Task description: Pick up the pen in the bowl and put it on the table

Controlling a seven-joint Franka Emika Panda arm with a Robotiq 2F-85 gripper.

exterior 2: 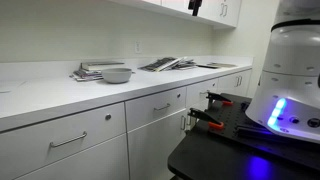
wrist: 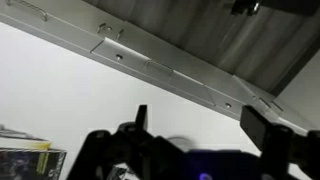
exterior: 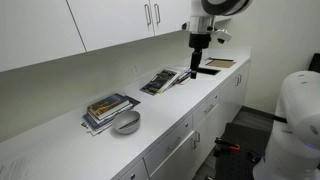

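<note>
The small grey bowl [exterior: 126, 122] stands on the white table [exterior: 55, 145] next to a stack of books; it also shows in an exterior view [exterior 2: 117, 74]. I cannot make out the pen in any view. My gripper [exterior: 197, 62] hangs well above the counter, far from the bowl, over a bare spot. In an exterior view only its tip [exterior 2: 194, 7] shows at the top edge. In the wrist view the gripper [wrist: 200, 125] has its fingers wide apart with nothing between them, facing down to the counter, the drawer fronts and the floor.
A stack of books [exterior: 106, 108] lies beside the bowl. Open magazines [exterior: 160, 80] and a flat book [exterior: 219, 64] lie further along the counter. Wall cabinets [exterior: 120, 20] hang above. A white machine [exterior 2: 290, 70] stands on a dark bench in front.
</note>
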